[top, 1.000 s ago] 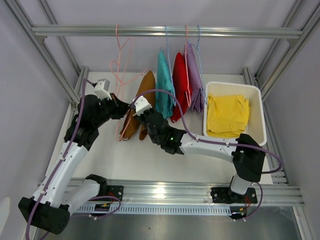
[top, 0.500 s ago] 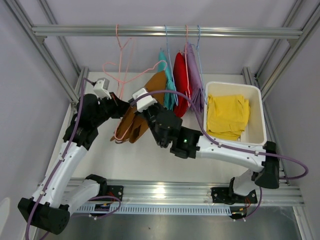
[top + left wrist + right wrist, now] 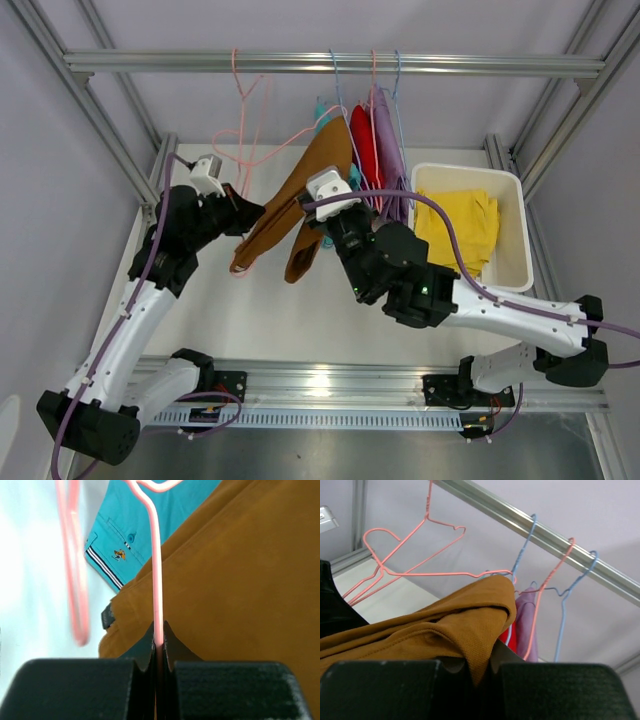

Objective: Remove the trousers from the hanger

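Overhead camera looks down; close wrist cameras share brown trousers.

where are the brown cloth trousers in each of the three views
top external: brown cloth trousers at centre, slanting from near the rail down to the left.
left wrist: they fill the right half.
right wrist: lower left to centre.
Shared landmark: the pink wire hanger carrying them.

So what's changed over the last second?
The right pincer, shut on the brown trousers, has dragged them rightward across the teal pair, toward the bin. The left pincer stays clamped on the pink hanger. Yellow trousers unchanged in the bin.
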{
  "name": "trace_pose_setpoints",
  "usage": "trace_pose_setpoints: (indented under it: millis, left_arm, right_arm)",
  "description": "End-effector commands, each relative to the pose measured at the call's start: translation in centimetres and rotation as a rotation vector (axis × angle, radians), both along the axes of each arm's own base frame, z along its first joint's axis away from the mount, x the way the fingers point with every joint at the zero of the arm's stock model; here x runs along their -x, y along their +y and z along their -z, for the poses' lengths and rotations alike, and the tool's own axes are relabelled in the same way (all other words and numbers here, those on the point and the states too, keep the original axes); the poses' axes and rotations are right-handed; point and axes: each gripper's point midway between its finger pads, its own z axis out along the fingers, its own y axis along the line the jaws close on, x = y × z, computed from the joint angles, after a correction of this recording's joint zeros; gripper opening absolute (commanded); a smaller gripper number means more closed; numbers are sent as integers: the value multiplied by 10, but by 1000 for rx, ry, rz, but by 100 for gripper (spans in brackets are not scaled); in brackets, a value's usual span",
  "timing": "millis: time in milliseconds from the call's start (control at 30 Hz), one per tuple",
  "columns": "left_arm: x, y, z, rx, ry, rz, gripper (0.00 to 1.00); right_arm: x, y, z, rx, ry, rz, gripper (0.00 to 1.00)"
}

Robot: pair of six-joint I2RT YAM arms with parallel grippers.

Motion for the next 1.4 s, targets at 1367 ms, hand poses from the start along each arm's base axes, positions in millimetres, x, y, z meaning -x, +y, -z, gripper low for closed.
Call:
trace_pose_setpoints:
  millis: [1367]
  left_arm:
    - [-6, -2, -22, 3, -66, 11, 1]
  right_arm:
    - [34, -354, -57, -363, -93, 743, 0]
